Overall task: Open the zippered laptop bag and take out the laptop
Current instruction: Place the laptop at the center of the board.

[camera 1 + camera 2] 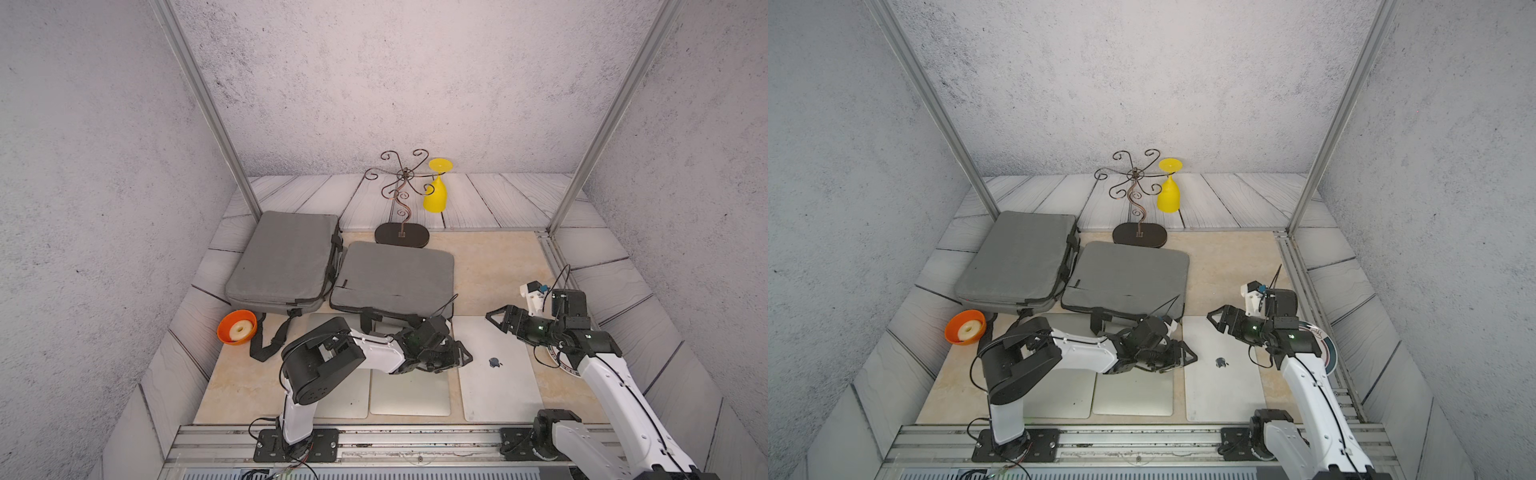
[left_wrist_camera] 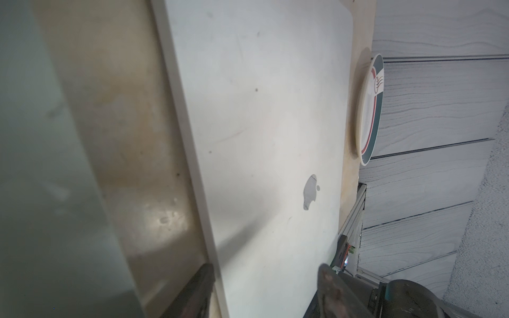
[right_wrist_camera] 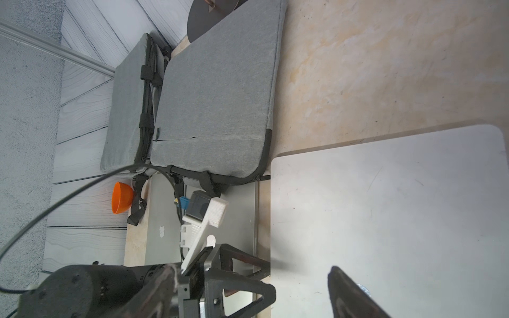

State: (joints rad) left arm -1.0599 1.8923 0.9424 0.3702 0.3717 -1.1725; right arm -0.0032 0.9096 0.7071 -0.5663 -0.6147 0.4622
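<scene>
Left pincer (image 1: pixel 462 356): hovering released, nearer, at laptop's (image 1: pixel 498 386) frame-left edge.
Right pincer (image 1: pixel 498 322): hanging spread, empty, over its upper edge.

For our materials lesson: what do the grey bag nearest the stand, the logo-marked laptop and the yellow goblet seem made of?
Grey bag: woven fabric, matte; speckled weave, soft padded edges.
Laptop: probably aluminium, satin silver; fine scratches show.
Yellow goblet: likely plastic, smooth; opaque, even colour.
</scene>
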